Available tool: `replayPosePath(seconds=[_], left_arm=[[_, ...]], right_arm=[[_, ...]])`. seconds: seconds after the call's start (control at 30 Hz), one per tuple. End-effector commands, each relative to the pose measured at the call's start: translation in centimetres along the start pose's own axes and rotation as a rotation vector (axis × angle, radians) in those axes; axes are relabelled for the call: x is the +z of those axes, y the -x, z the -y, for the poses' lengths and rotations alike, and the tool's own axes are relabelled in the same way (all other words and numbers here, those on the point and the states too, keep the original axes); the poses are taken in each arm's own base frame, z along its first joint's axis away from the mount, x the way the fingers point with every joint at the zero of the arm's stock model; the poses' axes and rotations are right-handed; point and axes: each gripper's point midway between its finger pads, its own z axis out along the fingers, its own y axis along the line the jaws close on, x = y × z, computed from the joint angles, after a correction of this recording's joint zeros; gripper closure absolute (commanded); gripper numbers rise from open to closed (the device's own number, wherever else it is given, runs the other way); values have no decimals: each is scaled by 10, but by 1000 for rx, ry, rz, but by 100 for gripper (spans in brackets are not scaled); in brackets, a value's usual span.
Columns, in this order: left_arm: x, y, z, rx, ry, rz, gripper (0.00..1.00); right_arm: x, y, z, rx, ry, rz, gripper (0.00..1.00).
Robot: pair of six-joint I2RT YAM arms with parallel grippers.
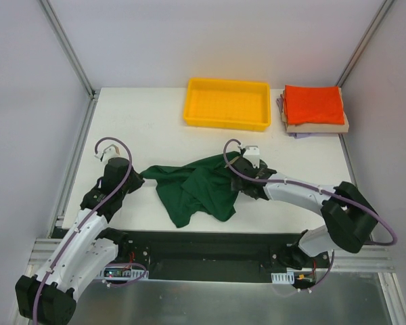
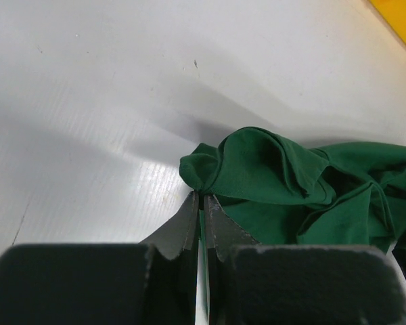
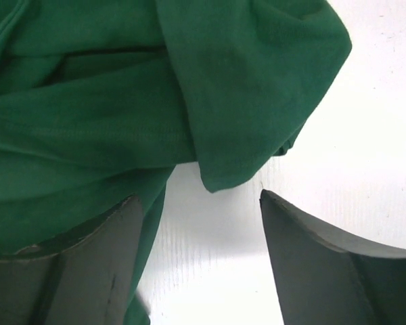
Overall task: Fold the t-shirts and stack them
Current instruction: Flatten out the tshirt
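Observation:
A crumpled dark green t-shirt [image 1: 193, 186] lies on the white table between the two arms. My left gripper [image 1: 137, 177] is at the shirt's left tip, and in the left wrist view the gripper [image 2: 203, 198] is shut on a bunched corner of the green cloth [image 2: 271, 169]. My right gripper [image 1: 238, 177] is low over the shirt's right edge. In its wrist view the right gripper [image 3: 198, 196] is open, with bare table between the fingers and a green fold [image 3: 257, 101] just ahead of the tips. Folded t-shirts are stacked at the back right, orange-red [image 1: 314, 104] on top of tan [image 1: 321, 126] and lavender [image 1: 292, 134].
A yellow plastic tray [image 1: 227, 120] stands at the back middle of the table [image 1: 142, 128], left of the folded stack. Metal frame rails [image 1: 74, 169] run along the left and right table edges. The arm bases sit on the black strip at the near edge.

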Motion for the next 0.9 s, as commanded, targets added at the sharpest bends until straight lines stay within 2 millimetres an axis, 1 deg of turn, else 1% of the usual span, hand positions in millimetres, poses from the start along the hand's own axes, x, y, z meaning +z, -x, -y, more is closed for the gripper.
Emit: replayPosePath(seconds=[0.0,0.17,0.2,0.27,0.37,0.47,0.5,0.63,0.73,0.8,0.87], left_arm=[[2,-2,-3,3,19,-2,100],[3,-2,-4,4,24,1,100],[3,-1,-4,5,26,3,100],[3,-1,-6,5,32,6,100],[3,-1,-6,6,35,8,100],[4,0,-7,6,44,12,100],[4,0,-8,6,45,13,100],[5,0,-9,10,54,12,100],[5,1,-10,9,56,17,100],[6,1,-11,13,63,18,100],[6,1,-12,12,67,20,100]], right_arm=[[6,17,4,28,-94,36,31],[17,10,11,26,-132,-6,39],[18,8,13,23,-139,-13,40],[21,7,19,29,-153,-22,46],[24,4,24,35,-164,-32,49],[27,3,28,39,-166,-36,61],[28,3,29,42,-163,-34,64],[36,3,27,67,-117,-49,66],[43,3,25,80,-87,-55,66],[46,3,26,78,-82,-61,73],[46,7,28,80,-83,-49,84]])
